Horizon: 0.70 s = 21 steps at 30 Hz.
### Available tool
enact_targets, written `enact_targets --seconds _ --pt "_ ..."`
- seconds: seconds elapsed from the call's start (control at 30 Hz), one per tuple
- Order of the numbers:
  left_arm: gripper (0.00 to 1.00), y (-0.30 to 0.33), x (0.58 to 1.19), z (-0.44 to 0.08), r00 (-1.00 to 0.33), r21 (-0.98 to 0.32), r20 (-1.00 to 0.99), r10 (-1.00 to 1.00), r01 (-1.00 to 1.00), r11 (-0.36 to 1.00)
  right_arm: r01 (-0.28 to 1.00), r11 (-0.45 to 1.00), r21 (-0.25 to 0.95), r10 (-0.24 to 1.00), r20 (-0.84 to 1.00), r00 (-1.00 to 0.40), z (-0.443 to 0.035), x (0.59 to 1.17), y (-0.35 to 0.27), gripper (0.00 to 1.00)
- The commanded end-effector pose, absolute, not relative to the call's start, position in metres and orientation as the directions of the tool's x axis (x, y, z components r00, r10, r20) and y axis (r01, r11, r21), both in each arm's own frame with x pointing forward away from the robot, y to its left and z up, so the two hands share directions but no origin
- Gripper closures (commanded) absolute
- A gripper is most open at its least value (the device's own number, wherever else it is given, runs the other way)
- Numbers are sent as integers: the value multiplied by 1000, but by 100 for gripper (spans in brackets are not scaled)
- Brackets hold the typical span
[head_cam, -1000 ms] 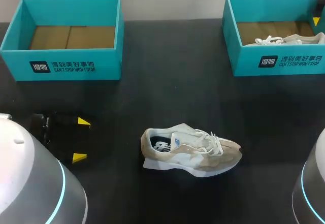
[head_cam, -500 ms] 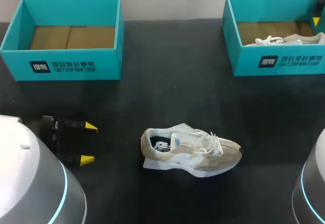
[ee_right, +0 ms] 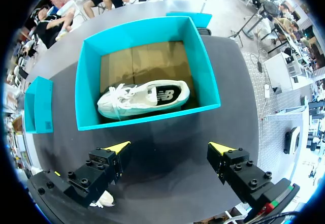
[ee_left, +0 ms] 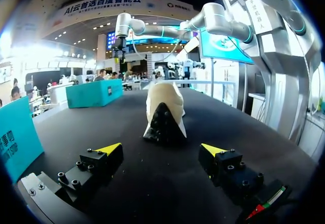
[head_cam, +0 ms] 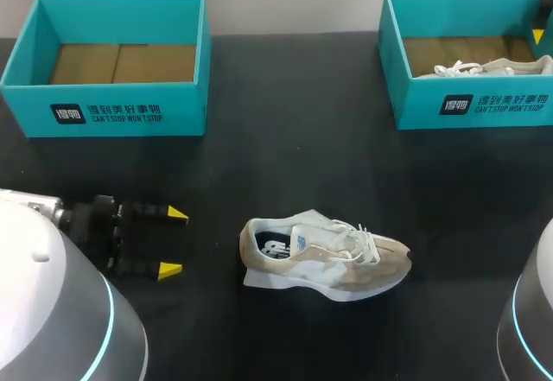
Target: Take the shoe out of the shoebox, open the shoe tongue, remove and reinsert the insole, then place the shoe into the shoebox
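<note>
A beige shoe (head_cam: 324, 256) stands on its sole on the black table, toe to the right; in the left wrist view the shoe (ee_left: 163, 109) shows its heel, straight ahead of the fingers. My left gripper (head_cam: 173, 242) (ee_left: 161, 149) is open and empty, a short way left of the heel. My right gripper (ee_right: 170, 147) hangs open and empty high over the right teal shoebox (ee_right: 147, 117) (head_cam: 471, 104), where only one yellow tip (head_cam: 537, 35) shows in the head view. A white shoe (ee_right: 144, 97) (head_cam: 484, 67) lies inside that box.
A second teal shoebox (head_cam: 112, 109) stands at the back left with only brown card in its bottom. The black table (head_cam: 294, 156) runs bare between the two boxes and the beige shoe.
My left gripper has moved right across the table toward the shoe's heel, still open. The shoe, the boxes and the right gripper have not moved.
</note>
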<state>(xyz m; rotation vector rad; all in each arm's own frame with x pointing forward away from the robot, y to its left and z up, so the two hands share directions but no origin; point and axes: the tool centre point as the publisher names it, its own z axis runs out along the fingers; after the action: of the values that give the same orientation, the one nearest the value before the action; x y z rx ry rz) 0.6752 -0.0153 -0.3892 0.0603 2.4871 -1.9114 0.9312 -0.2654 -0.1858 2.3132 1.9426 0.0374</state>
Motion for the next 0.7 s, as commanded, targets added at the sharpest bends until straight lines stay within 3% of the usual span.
enact_targets --seconds 0.03,0.37,0.7 --pt "0 -31 681 -395 -999 -969 -20 44 30 244 980 -169 108 983 -58 176 -186 931 -265 0" --pt "0 -75 678 -405 -993 -978 33 109 -9 210 980 -169 108 983 -58 176 -186 931 -265 0" --pt "0 -75 678 -405 -993 -978 33 109 -9 210 980 -169 108 983 -58 176 -186 931 -265 0"
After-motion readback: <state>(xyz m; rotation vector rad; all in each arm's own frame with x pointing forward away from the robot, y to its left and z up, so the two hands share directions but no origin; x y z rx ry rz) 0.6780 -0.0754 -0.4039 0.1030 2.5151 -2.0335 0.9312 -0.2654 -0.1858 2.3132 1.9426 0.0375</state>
